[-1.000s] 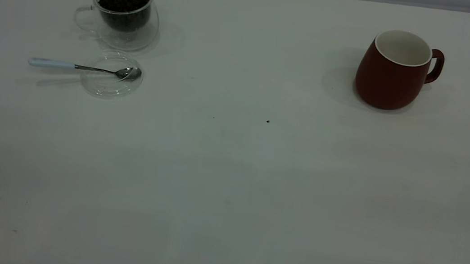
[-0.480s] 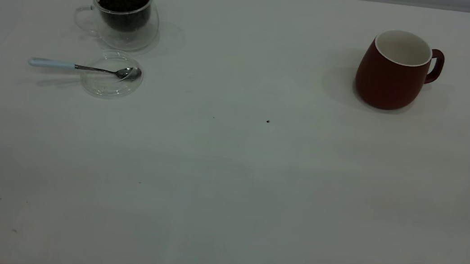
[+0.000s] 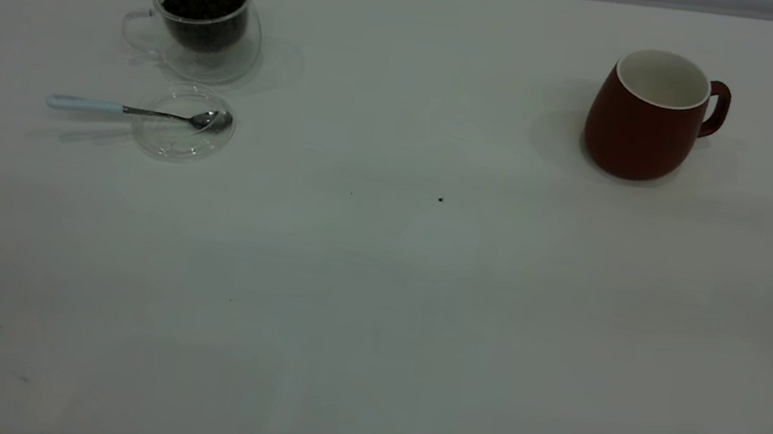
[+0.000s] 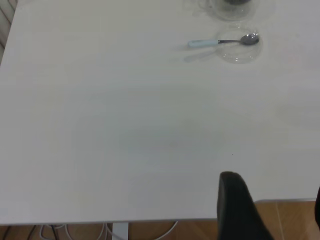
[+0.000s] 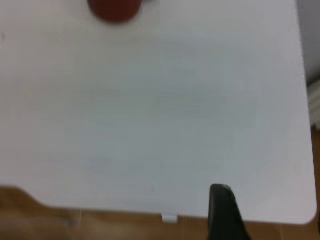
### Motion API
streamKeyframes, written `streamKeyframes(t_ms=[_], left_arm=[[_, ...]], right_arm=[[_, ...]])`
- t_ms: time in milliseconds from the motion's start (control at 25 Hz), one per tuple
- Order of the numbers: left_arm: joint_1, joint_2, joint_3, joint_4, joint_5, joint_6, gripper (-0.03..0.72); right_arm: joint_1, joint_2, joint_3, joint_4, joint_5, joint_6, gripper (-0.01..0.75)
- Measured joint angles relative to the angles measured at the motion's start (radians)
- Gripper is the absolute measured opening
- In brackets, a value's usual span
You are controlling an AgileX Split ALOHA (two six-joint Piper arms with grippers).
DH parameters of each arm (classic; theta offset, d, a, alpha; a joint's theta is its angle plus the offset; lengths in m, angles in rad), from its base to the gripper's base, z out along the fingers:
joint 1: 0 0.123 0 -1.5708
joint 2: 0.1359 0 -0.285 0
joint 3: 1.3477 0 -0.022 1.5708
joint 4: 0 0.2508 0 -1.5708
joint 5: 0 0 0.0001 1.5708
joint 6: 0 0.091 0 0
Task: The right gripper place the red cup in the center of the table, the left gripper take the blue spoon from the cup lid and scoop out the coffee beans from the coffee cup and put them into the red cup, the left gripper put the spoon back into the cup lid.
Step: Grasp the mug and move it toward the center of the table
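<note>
Both tools hang back over the surface's (image 3: 375, 305) near edge, both part open, far from the mug (image 3: 641, 124), spoon (image 3: 135, 111) and lid (image 3: 181, 134).

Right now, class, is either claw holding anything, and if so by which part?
Nothing is held. The red cup and blue spoon sit untouched on the table, far from both claws.
</note>
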Motion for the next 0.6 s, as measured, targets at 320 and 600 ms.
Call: streamKeyframes(t_ms=[320, 600], left_arm=[[0.0, 0.0, 0.0, 0.0, 0.0, 0.0, 0.433], [0.0, 0.0, 0.0, 0.0, 0.0, -0.001, 0.433]], right_arm=[[0.0, 0.511, -0.16, 0.0, -0.165, -0.157, 0.479], [0.0, 0.877, -0.317, -0.005, -0.242, -0.285, 0.479]])
